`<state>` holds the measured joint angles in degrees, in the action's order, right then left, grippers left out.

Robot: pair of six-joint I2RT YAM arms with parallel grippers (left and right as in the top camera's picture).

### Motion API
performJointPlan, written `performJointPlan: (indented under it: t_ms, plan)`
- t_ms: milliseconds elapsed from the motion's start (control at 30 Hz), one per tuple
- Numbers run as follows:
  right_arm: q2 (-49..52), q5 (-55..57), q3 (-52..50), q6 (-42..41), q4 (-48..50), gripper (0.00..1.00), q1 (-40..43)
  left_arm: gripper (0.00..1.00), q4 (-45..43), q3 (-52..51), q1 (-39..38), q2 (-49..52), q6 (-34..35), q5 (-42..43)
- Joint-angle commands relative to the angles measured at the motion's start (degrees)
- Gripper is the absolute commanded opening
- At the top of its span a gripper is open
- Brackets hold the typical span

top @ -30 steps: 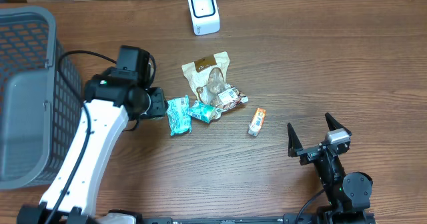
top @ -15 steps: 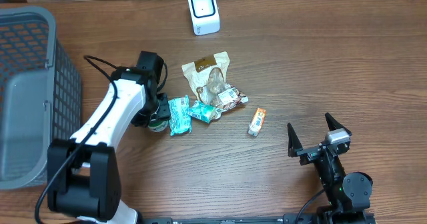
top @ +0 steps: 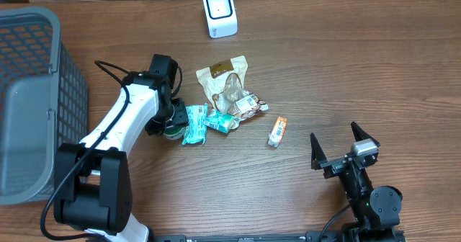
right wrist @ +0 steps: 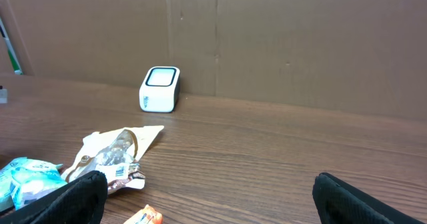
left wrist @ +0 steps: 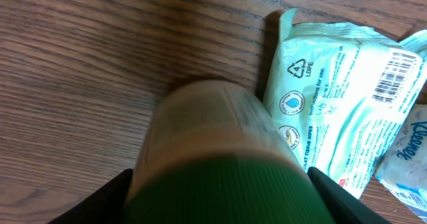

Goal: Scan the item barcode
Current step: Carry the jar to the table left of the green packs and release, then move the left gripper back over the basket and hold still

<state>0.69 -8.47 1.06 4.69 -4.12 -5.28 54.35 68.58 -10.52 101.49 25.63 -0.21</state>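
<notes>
A tan jar with a green ribbed cap (left wrist: 213,151) fills the left wrist view. My left gripper (left wrist: 219,174) is opening around it, one black finger at each side of the cap. From overhead the jar (top: 171,132) sits under that gripper (top: 171,119), low over the table and right beside a teal wipes pack (top: 193,123). The pack's barcode (left wrist: 393,84) faces up. The white scanner (top: 220,11) stands at the back of the table. My right gripper (top: 337,145) rests open near the front right edge, holding nothing.
A brown snack bag (top: 225,83) and small wrapped items lie right of the wipes. An orange packet (top: 277,131) lies alone nearer my right arm. A grey mesh basket (top: 29,98) fills the left edge. A cardboard wall (right wrist: 267,37) backs the table.
My left arm moved down toward the table, bringing the jar next to the wipes pack. The right arm has not moved.
</notes>
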Motion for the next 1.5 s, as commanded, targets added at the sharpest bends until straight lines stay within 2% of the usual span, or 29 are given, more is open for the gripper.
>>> performJointPlan:
  t_ms: [0, 167, 200, 267, 367, 733, 833, 900, 967, 1033, 1200, 1300, 1367, 1467]
  plan:
    - [-0.5, 0.8, -0.6, -0.2, 0.2, 1.0, 0.2, 0.62, -0.3, -0.1, -0.4, 0.4, 0.5, 1.3]
    - [-0.5, 0.8, -0.6, -0.2, 0.2, 1.0, 0.2, 0.64, -0.2, -0.1, -0.4, 0.4, 0.1, 1.3]
    - [-0.5, 0.8, -0.6, -0.2, 0.2, 1.0, 0.2, 0.66, -0.2, -0.1, -0.4, 0.4, 0.1, 1.3]
    - [-0.5, 0.8, -0.6, -0.2, 0.2, 1.0, 0.2, 0.77, 0.0, 0.3, -0.4, 0.3, -0.1, 1.3]
    - [-0.5, 0.8, -0.6, -0.2, 0.2, 1.0, 0.2, 0.85, 3.3, 3.2, -0.4, -0.3, -1.3, 1.3]
    - [-0.5, 0.8, -0.6, -0.2, 0.2, 1.0, 0.2, 0.88, 17.4, 28.1, -0.3, -8.3, -5.7, 1.0]
    - [-0.5, 0.7, -0.6, -0.2, 0.2, 1.0, 0.2, 0.88, 21.2, 34.8, 0.2, -11.4, -7.7, -1.7]
    - [-0.5, 0.8, -0.6, -0.2, 0.2, 1.0, 0.2, 0.98, 23.7, 39.0, 1.1, -14.2, -7.9, -5.7]
    - [-0.5, 0.8, -0.6, -0.2, 0.2, 1.0, 0.2, 1.0, 25.2, 41.5, 2.4, -16.7, -7.9, -9.1]
    - [-0.5, 0.8, -0.6, -0.2, 0.2, 1.0, 0.2, 1.0, 25.1, 42.9, 5.9, -21.0, -9.5, -11.4]
    - [-0.5, 0.8, -0.6, -0.2, 0.2, 1.0, 0.2, 0.99, 25.4, 42.9, 16.7, -26.5, -11.2, -11.4]
    - [-0.5, 0.8, -0.6, -0.2, 0.2, 1.0, 0.2, 1.0, 25.8, 42.9, 25.3, -27.9, -11.3, -6.4]
    - [-0.5, 0.8, -0.6, -0.2, 0.2, 1.0, 0.2, 0.99, 26.3, 42.8, 32.9, -28.0, -11.6, 0.1]
    - [-0.5, 0.8, -0.6, -0.2, 0.2, 1.0, 0.2, 0.99, 26.7, 42.1, 38.6, -27.2, -13.9, 1.7]
